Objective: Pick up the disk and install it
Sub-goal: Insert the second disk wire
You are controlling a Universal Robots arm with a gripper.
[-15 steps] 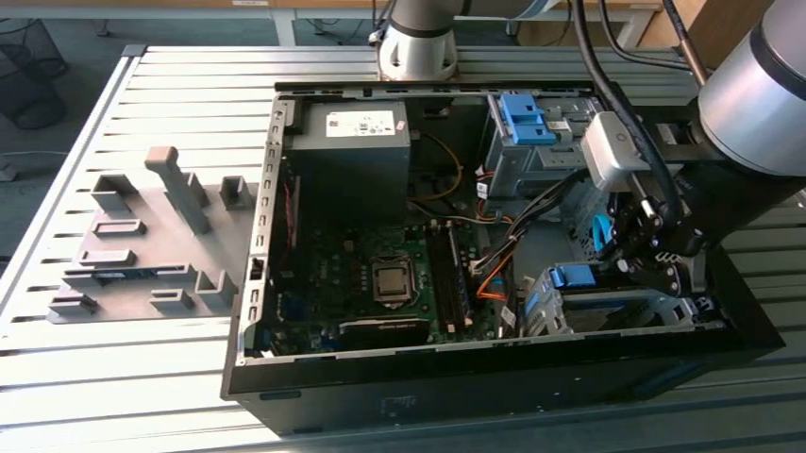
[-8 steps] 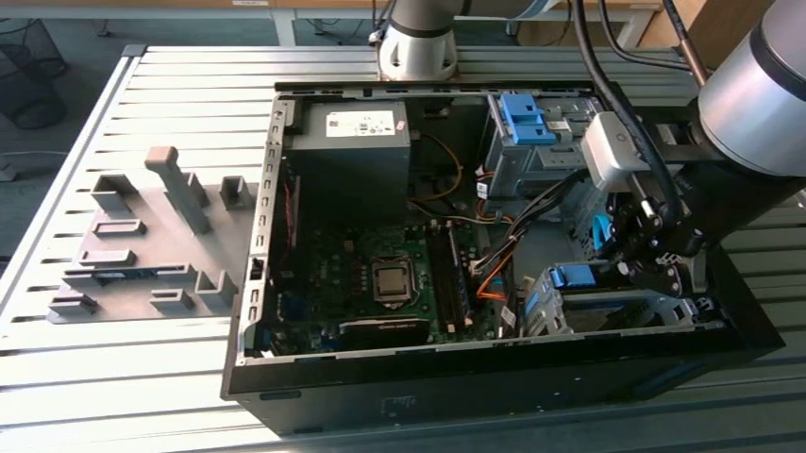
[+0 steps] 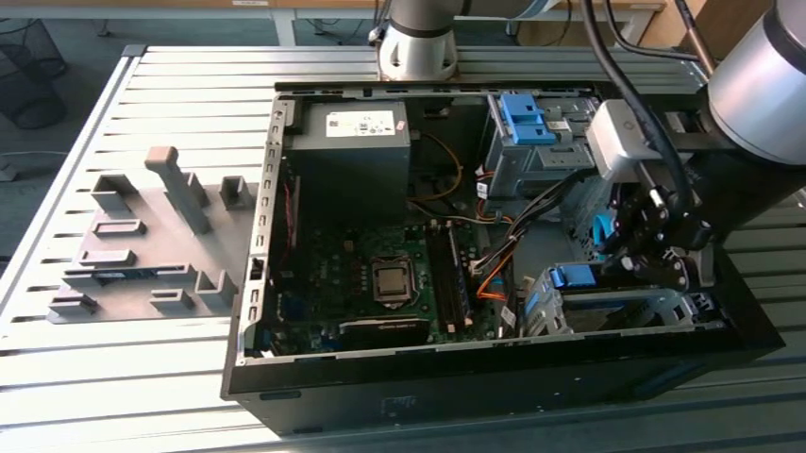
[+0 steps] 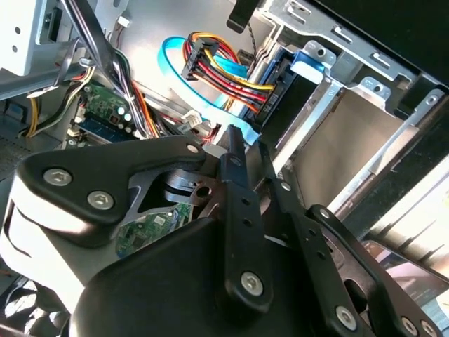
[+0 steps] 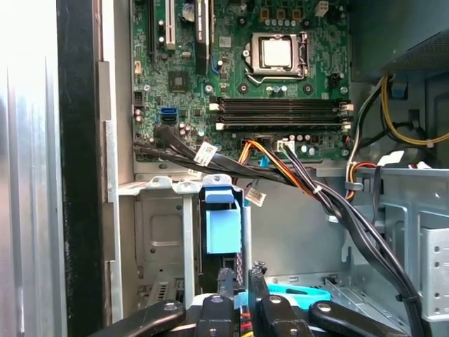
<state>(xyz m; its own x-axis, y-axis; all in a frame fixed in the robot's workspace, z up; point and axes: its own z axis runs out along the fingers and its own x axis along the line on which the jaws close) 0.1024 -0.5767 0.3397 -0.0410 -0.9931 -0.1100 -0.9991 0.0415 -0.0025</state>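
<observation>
Tool (image 5: 240,284) just beside disk (image 5: 219,228) — seated in bay (image 5: 158,232).

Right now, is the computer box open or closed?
Open. The computer case has no side cover, so the green circuit board and wires inside show, with the gripper reaching in.
</observation>
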